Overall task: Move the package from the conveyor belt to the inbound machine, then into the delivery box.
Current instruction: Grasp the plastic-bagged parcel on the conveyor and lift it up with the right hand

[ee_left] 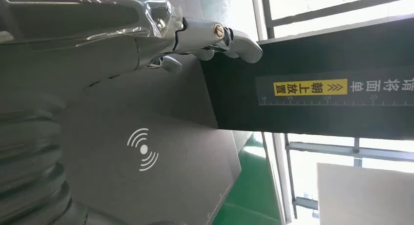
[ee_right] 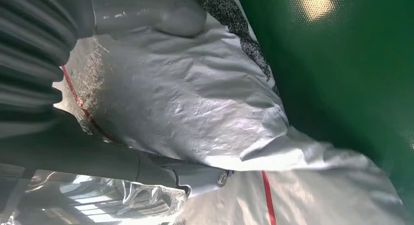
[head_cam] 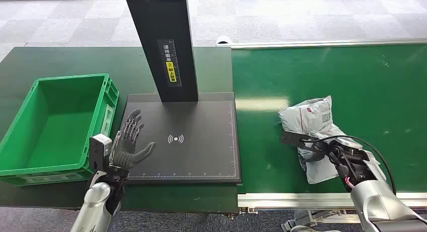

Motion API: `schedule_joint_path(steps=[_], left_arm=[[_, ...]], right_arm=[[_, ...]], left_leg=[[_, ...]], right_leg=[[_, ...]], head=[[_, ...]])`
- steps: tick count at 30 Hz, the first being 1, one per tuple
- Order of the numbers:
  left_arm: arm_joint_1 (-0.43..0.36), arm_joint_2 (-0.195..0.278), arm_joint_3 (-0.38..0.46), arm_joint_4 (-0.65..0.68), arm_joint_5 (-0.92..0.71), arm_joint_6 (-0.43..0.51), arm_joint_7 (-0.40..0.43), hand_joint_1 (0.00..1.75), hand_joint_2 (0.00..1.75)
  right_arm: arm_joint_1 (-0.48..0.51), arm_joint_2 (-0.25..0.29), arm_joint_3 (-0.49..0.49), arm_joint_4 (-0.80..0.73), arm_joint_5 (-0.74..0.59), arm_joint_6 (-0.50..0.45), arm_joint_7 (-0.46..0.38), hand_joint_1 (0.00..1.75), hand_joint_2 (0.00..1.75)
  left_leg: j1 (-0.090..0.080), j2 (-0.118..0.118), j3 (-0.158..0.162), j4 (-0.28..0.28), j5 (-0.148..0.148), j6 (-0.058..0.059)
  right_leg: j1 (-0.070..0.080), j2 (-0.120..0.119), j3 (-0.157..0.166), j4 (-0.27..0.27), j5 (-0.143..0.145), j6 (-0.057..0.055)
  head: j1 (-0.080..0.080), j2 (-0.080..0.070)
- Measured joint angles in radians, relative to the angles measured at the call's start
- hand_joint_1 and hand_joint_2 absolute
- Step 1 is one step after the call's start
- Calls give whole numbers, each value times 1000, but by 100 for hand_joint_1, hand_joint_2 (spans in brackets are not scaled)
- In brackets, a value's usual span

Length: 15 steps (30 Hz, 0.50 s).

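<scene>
crate (head_cam: 20, 126): green plastic bin sitting far left on the counter (head_cam: 30, 61), nothing in it that I can see. That's where the package ends up last.

left hand (head_cam: 127, 144): hanging over the left edge of the scanner pad, palm up-ish, fingers (head_cam: 132, 124) spread wide and holding nothing. From the wrist cam I get the fingers (ee_left: 244, 44) sticking out toward the black post, not touching the pad as far as I can tell.

scanner pad (head_cam: 201, 156): flat dark plate with the little wireless symbol (head_cam: 175, 138) in the middle and a black post (head_cam: 161, 41) standing at its back edge. Nothing on it yet.

belt (head_cam: 352, 76): green conveyor, right of the pad, butting up against it.

package (head_cam: 312, 113): crinkly white plastic mailer with a label on top, lying on the belt near its front edge, well right of the pad.

right hand (head_cam: 322, 151): down on the near end of the package. Wrist cam shows the thumb (ee_right: 146, 12) pressing one side of the bag (ee_right: 195, 103) and fingers (ee_right: 185, 173) wrapped under the other, so I'd call it closed on the package, plastic bunched between.

how I'd play it: I reckon we're at the pick. The bag's floppy, so I'd squeeze firm before lifting, raise it clear of the belt edge, carry it left and set it label-up over the symbol.
</scene>
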Motion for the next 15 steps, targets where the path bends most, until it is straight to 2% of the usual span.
schedule_joint_path(steps=[7,11,15], left_arm=[[-1,-1,0,3,0,0,0,0,175],[-1,-1,0,3,0,0,0,0,175],[0,-1,1,2,0,3,0,0,175]], right_arm=[[-3,5,8,6,0,1,0,82,175],[-3,7,13,8,0,2,-1,174,175],[-2,11,21,9,2,-6,-1,175,175]], left_leg=[[0,0,0,0,0,0],[0,0,0,0,0,0],[0,0,0,0,0,0]], right_leg=[[0,0,0,0,0,0],[0,0,0,0,0,0],[0,0,0,0,0,0]], head=[[0,0],[0,0],[0,0]])
